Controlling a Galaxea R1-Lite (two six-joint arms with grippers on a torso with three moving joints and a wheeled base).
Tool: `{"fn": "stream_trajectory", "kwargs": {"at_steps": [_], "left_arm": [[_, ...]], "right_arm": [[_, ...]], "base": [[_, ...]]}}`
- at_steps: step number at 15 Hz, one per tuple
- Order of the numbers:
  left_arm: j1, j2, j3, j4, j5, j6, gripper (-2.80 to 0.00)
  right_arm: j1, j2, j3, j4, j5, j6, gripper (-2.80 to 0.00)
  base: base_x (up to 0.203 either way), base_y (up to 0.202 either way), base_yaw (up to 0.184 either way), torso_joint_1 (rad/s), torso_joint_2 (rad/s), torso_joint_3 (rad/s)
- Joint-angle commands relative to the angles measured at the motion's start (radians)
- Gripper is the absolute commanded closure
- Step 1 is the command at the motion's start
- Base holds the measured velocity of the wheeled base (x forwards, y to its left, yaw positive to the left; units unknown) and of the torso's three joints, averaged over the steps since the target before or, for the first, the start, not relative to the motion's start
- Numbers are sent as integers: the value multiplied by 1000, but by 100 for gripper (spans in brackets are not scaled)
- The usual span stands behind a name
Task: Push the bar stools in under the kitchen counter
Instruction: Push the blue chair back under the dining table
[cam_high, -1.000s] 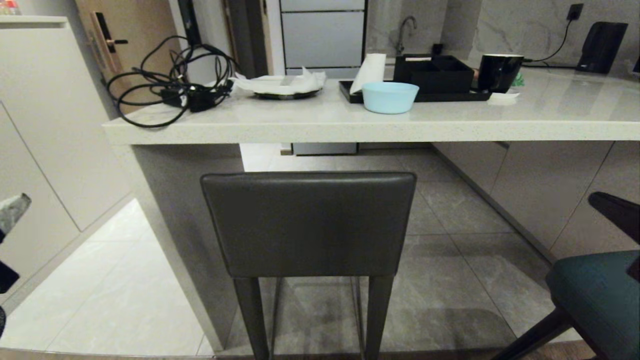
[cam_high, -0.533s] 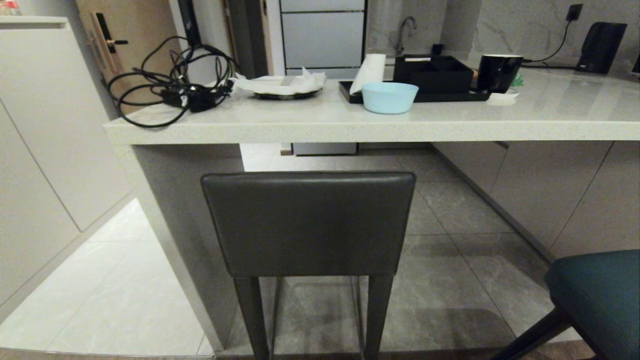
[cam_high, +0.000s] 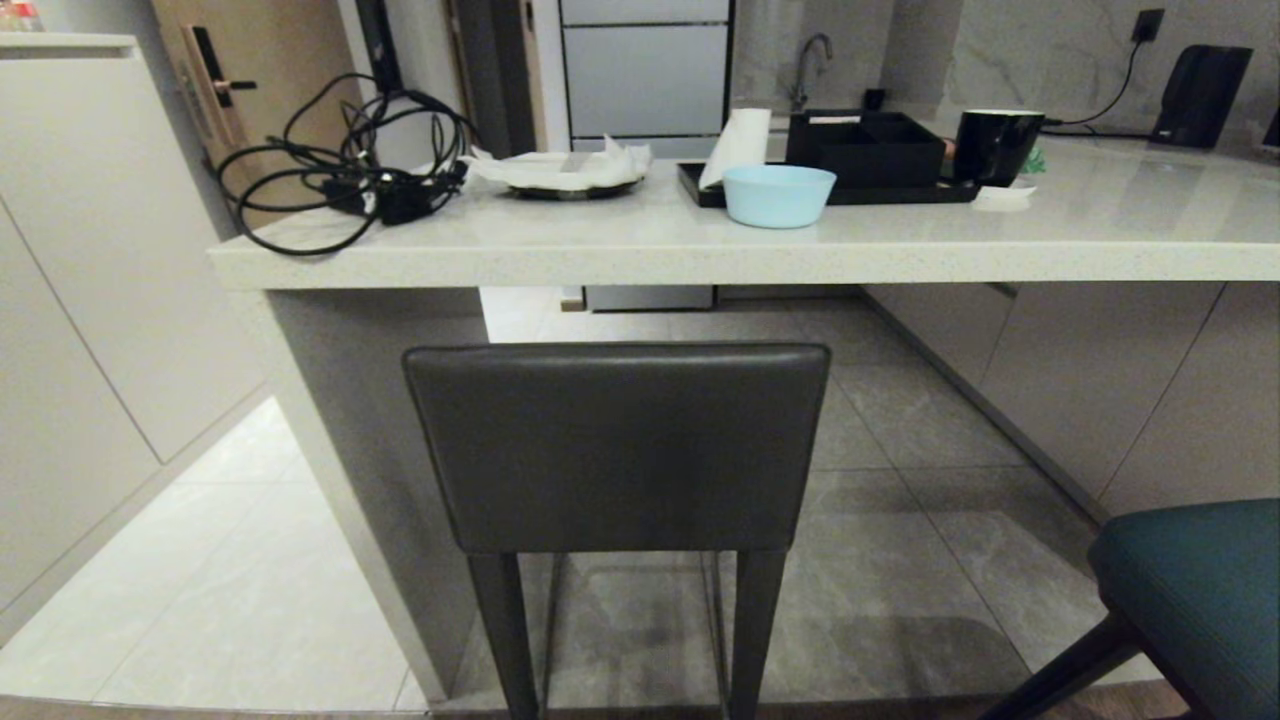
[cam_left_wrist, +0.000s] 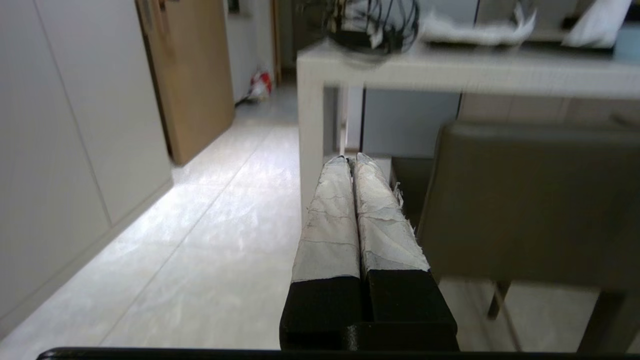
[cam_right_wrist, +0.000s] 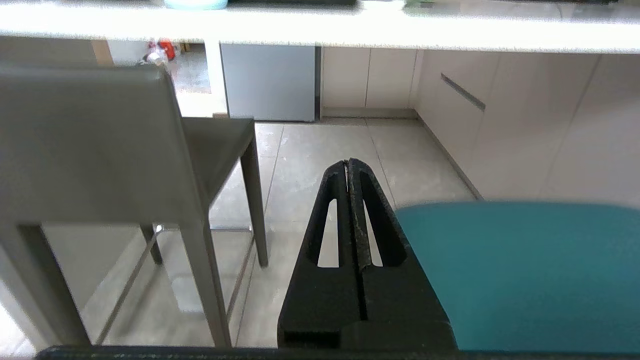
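Observation:
The dark grey leather stool (cam_high: 617, 445) stands straight ahead with its flat back toward me and its seat partly under the white speckled kitchen counter (cam_high: 640, 262). The teal stool (cam_high: 1195, 600) is at the lower right, out from the counter. Neither arm shows in the head view. My left gripper (cam_left_wrist: 349, 161) is shut and empty, low, left of the grey stool's back (cam_left_wrist: 530, 200) and apart from it. My right gripper (cam_right_wrist: 348, 162) is shut and empty, hanging between the grey stool (cam_right_wrist: 85, 145) and the teal stool's seat.
On the counter lie a tangle of black cables (cam_high: 350, 170), a plate with paper (cam_high: 565, 170), a light blue bowl (cam_high: 778, 193), a black tray (cam_high: 840, 160) and a black mug (cam_high: 995, 143). A tall white cabinet (cam_high: 80, 260) stands at left. Base cabinets (cam_high: 1100, 380) run along the right.
Both arms have dropped out of the head view: the left gripper was at the left edge and the right at the right edge one second ago. The stools have not moved.

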Motion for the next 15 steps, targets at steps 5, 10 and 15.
{"fn": "stream_trajectory", "kwargs": {"at_steps": [5,10,15], "left_arm": [[2,-158,246,47,-54,29,0],[3,-158,486,-178,-60,42,0],[2,-157,480,-67,-94,46,0]], "right_arm": [[-1,-123,216,47,-1,-54,0],[-1,-123,556,-258,3,-102,0],[-1,-123,546,-231,20,-89,0]], "base": [[0,0,0,0,0,0],[0,0,0,0,0,0],[0,0,0,0,0,0]]}}
